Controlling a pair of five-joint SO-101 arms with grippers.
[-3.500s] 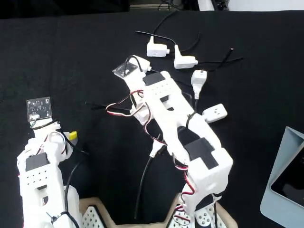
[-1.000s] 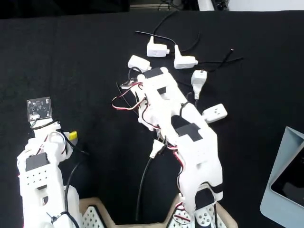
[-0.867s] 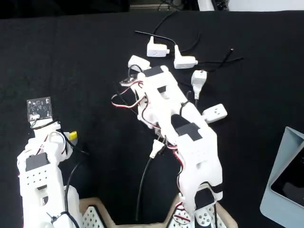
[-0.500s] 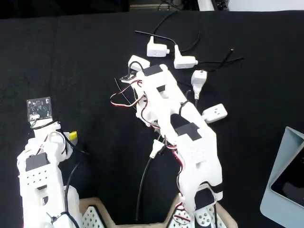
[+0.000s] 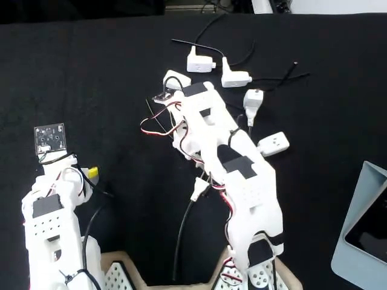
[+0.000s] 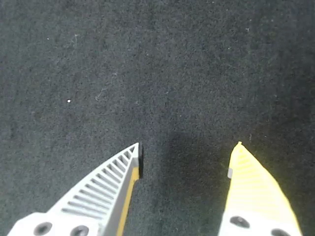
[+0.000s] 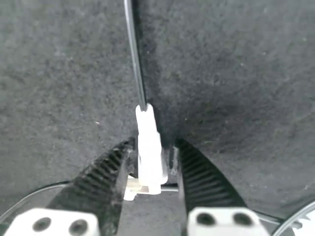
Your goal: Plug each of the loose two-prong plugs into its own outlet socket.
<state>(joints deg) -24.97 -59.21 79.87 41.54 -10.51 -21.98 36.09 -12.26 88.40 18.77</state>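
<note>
My right gripper (image 7: 151, 147) is part open around a white two-prong plug (image 7: 147, 142) whose black cable (image 7: 134, 54) runs away over the black cloth. From above, that arm stretches across the middle of the table, and the plug (image 5: 173, 78) is hidden under the arm. Just past it lie two white plug-and-socket pieces (image 5: 199, 61) (image 5: 234, 78), another white plug (image 5: 253, 98) and a white outlet socket (image 5: 273, 143). A further plug (image 5: 198, 191) lies beside the right arm. My left gripper (image 6: 187, 147) is open over bare cloth at the near left (image 5: 91, 174).
Black cables (image 5: 211, 27) trail from the far pieces toward the back edge. A grey-blue container (image 5: 363, 241) stands at the near right edge. A small dark square board (image 5: 49, 138) sits above the left arm.
The right arm has drawn back slightly, and its wrist now covers less of the white piece beyond it. The left arm has not moved.
</note>
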